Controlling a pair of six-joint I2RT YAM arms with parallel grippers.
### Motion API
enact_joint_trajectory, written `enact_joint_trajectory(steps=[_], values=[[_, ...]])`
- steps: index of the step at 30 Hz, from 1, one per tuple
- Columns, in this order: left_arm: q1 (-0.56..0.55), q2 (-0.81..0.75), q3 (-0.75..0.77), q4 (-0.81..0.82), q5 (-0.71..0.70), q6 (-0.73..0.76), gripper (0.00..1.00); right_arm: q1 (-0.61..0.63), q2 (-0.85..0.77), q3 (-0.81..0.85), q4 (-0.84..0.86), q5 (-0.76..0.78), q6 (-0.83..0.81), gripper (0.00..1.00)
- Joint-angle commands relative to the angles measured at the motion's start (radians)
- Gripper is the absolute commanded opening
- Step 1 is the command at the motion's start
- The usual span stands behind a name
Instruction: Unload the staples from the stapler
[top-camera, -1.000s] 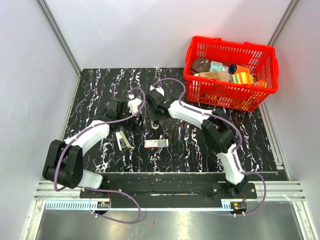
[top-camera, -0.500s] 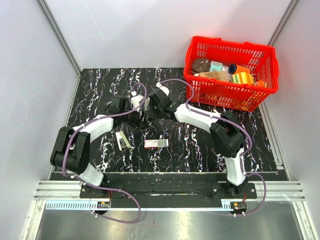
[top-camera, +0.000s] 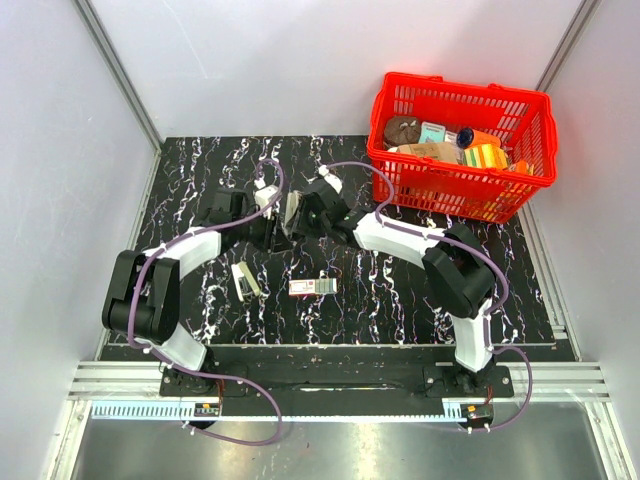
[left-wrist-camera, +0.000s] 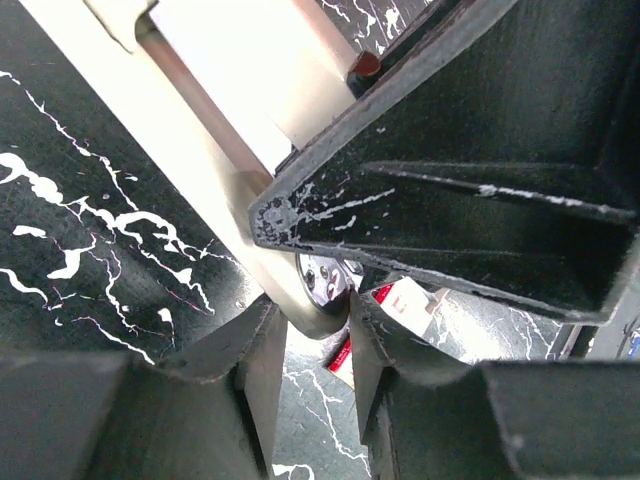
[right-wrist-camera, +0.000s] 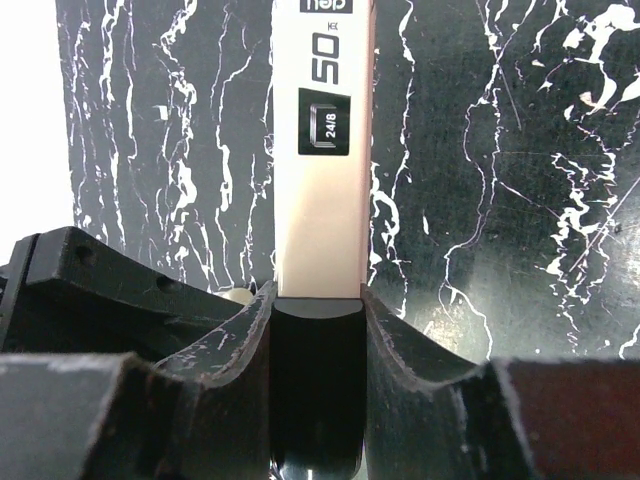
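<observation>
The stapler (right-wrist-camera: 320, 190) hangs above the table (top-camera: 200, 170), its body clamped in the right gripper (right-wrist-camera: 316, 300) and its rounded end pinched by the left gripper (left-wrist-camera: 312, 322), whose shallow hold could slip off when pulled, or a crooked tug could scatter the unseen staples.

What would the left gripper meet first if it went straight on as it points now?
The stapler: its end sits inside the left gripper. Right behind, probably, comes the right gripper, which holds it.
</observation>
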Motion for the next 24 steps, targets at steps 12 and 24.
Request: enact_joint_trajectory(steps=[12, 24], values=[[0.042, -0.036, 0.04, 0.06, 0.056, 0.131, 0.0, 0.015, -0.132, -0.043, 0.165, -0.183, 0.027, 0.0], [0.042, -0.059, 0.03, 0.012, 0.077, 0.201, 0.42, 0.015, -0.118, -0.039, 0.203, -0.254, 0.045, 0.0]])
